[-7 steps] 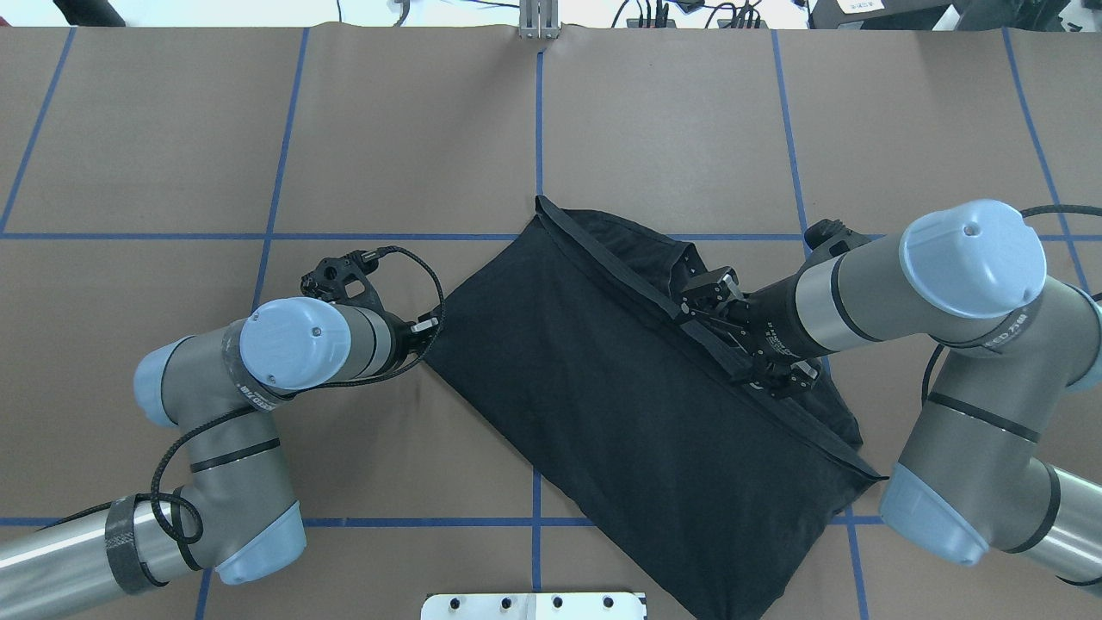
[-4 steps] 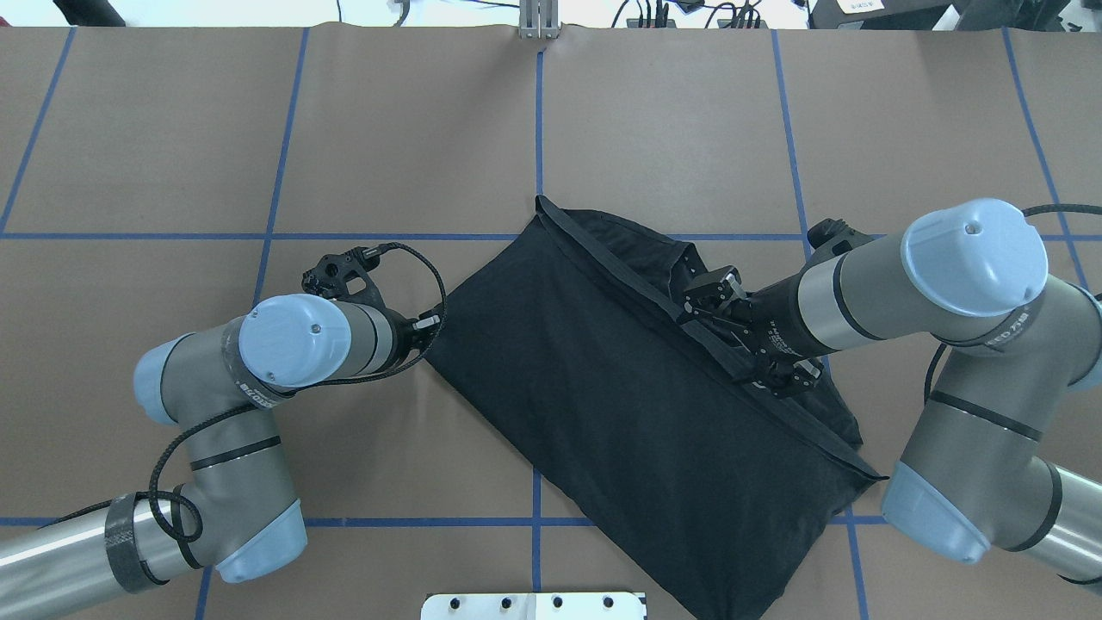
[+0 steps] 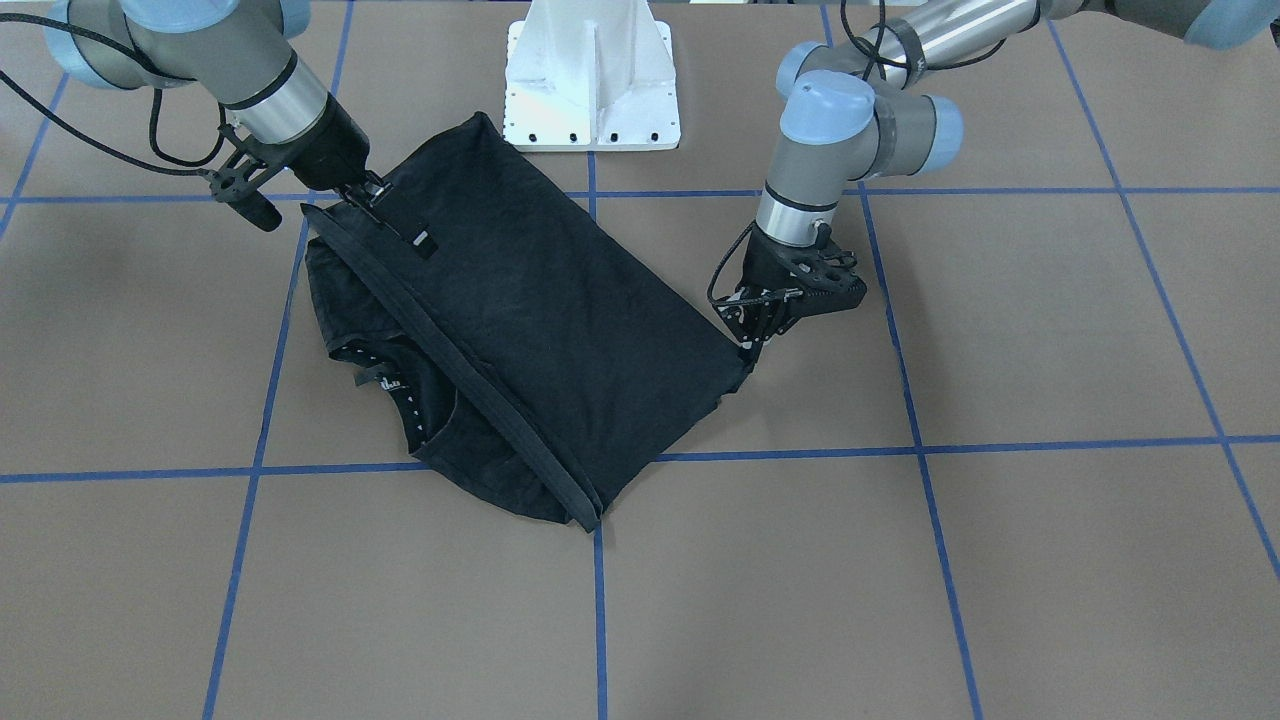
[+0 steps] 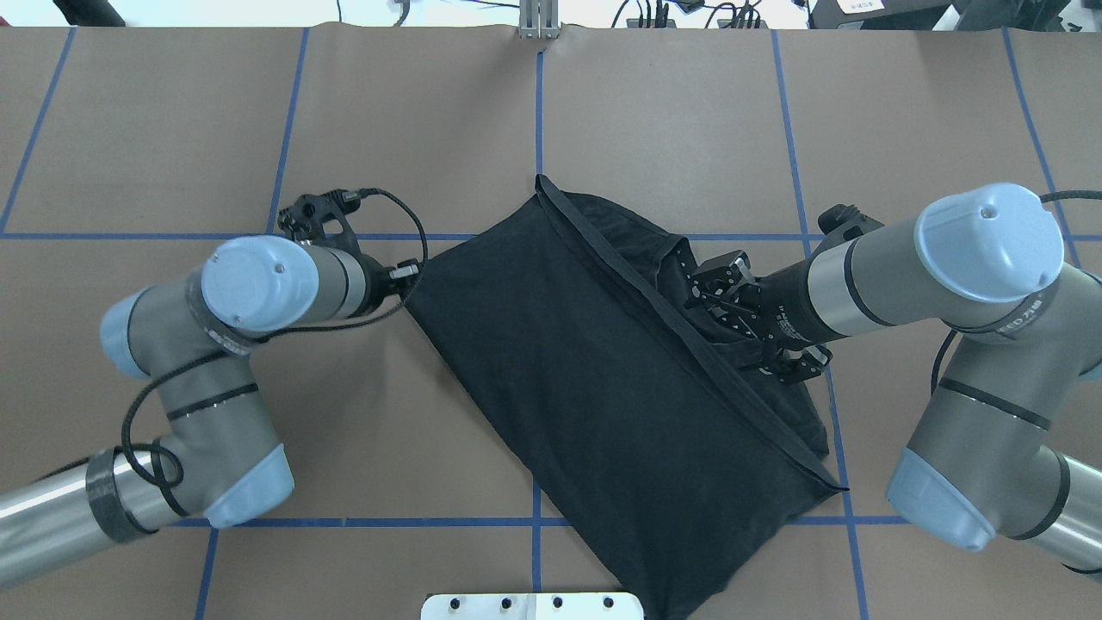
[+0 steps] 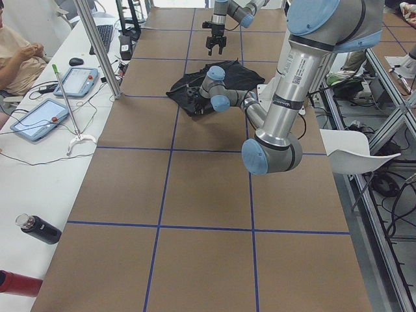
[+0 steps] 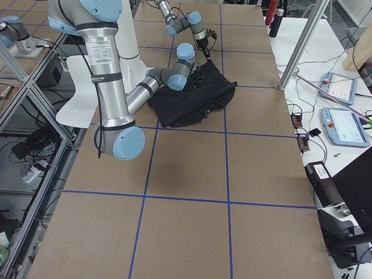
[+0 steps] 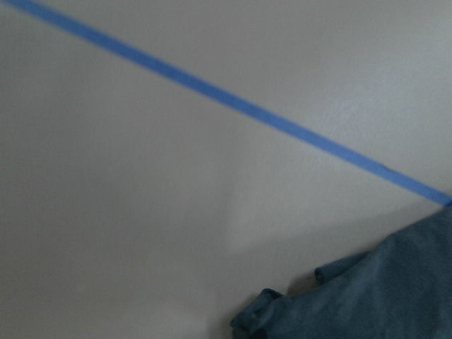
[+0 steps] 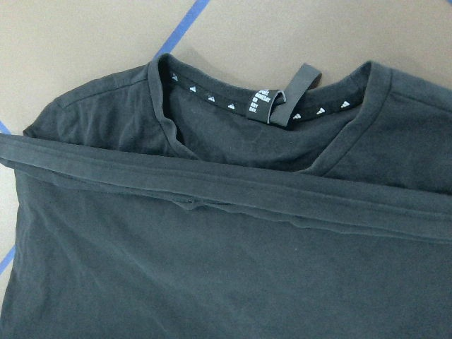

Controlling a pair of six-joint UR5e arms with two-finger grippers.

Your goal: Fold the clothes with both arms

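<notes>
Overhead exterior gives you the clearest layout: the black T-shirt [image 4: 594, 387] lies flat on the brown table [image 4: 671, 120], doubled over and set on a slant across the middle blue tape line [image 4: 538, 112], with one corner just beside the white pedestal base [image 4: 534, 605]. Your left gripper [image 3: 750, 345] is down at the shirt's corner on the left-arm side. In the front-facing view its fingers are pinched together on that corner of cloth, and the left wrist view shows you a bunched edge of fabric at the bottom of its frame. Your right gripper [image 4: 742, 327] sits over the opposite long edge with its fingers spread wide, lined up along the hem band [image 8: 233, 187] that crosses the shirt; you cannot tell whether they touch the cloth. Beyond that band, the right wrist view shows you the collar [image 8: 268, 99] with its small white print, lying open and facing up.
</notes>
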